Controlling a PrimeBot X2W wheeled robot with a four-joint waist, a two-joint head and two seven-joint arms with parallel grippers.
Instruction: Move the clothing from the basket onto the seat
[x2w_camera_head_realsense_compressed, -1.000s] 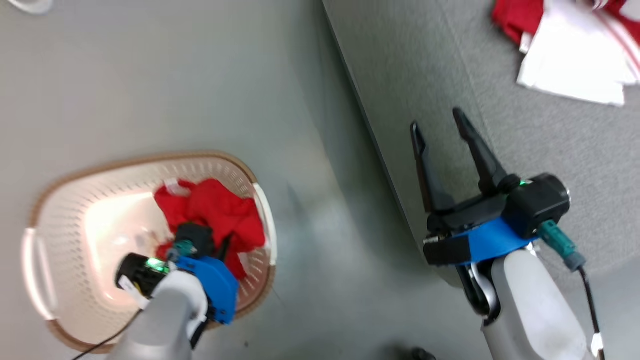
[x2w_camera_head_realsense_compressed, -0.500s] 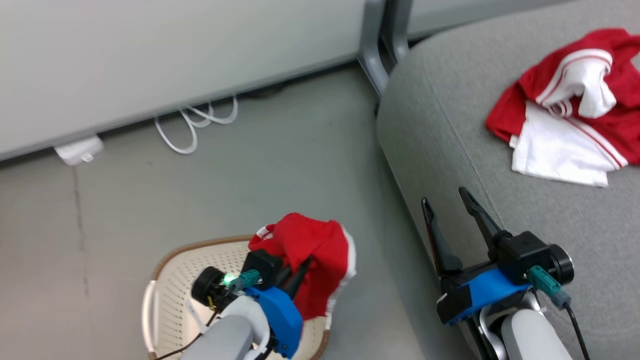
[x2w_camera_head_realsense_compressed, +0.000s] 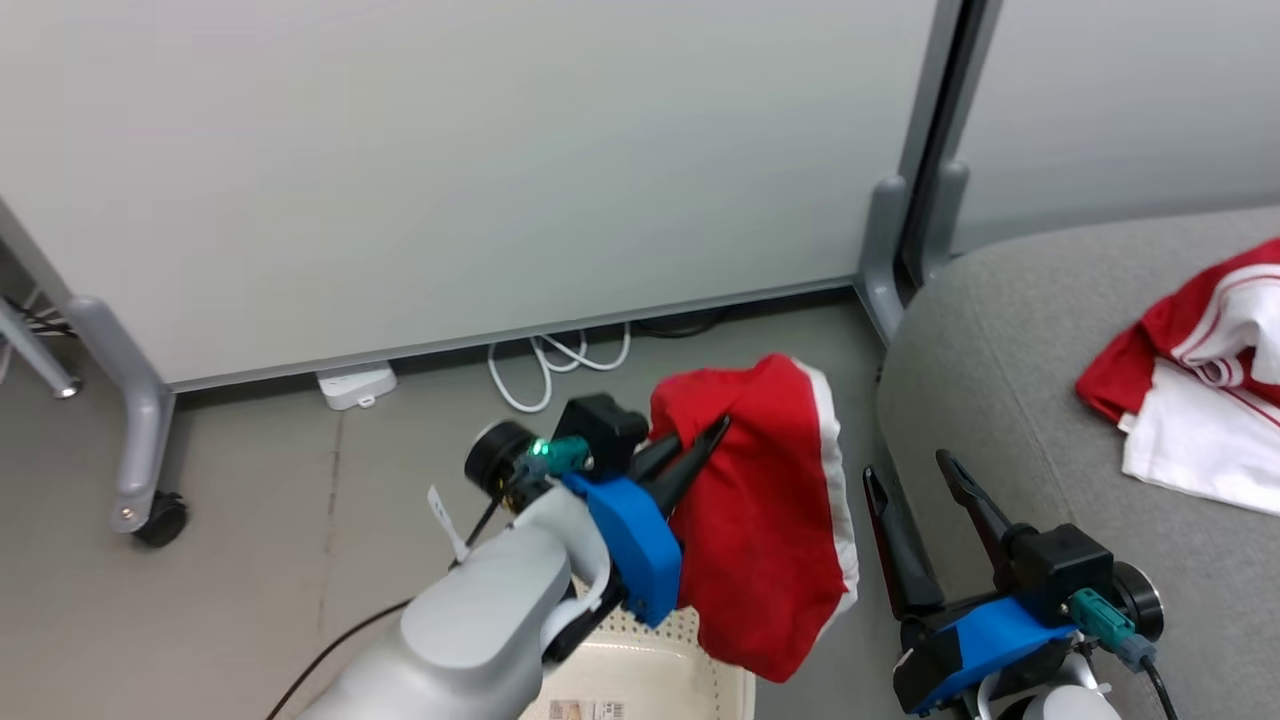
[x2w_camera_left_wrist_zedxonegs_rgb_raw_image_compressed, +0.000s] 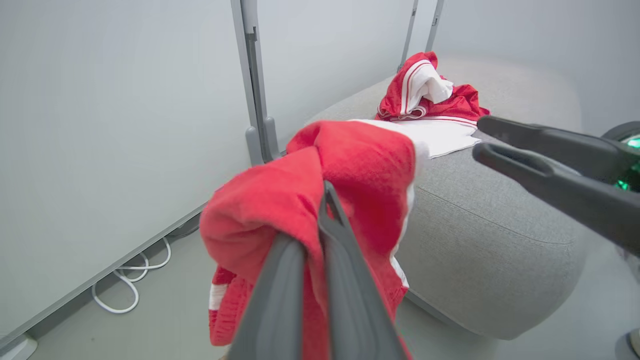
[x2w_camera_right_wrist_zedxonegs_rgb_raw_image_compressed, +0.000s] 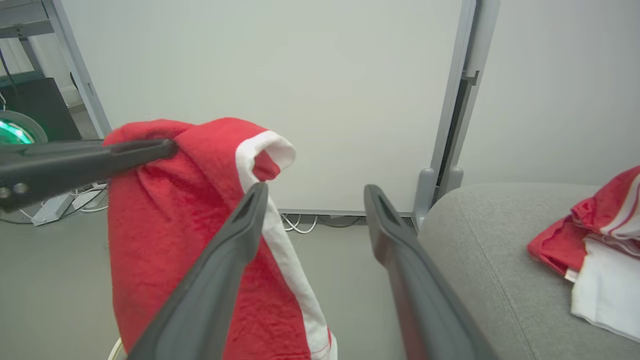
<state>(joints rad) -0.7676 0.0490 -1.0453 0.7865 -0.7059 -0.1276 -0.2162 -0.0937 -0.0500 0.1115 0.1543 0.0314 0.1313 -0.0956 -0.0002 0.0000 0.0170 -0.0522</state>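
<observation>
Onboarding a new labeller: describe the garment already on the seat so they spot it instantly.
Start at the big grey seat on the right of the head view. On its top lies a crumpled red-and-white shirt. Unlike the mostly red shirt hanging from the left gripper, it lies loose and shows a broad white panel with striped trim.

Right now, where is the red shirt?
In the head view, the red shirt hangs at centre from the shut left gripper, above the basket, left of the seat.
</observation>
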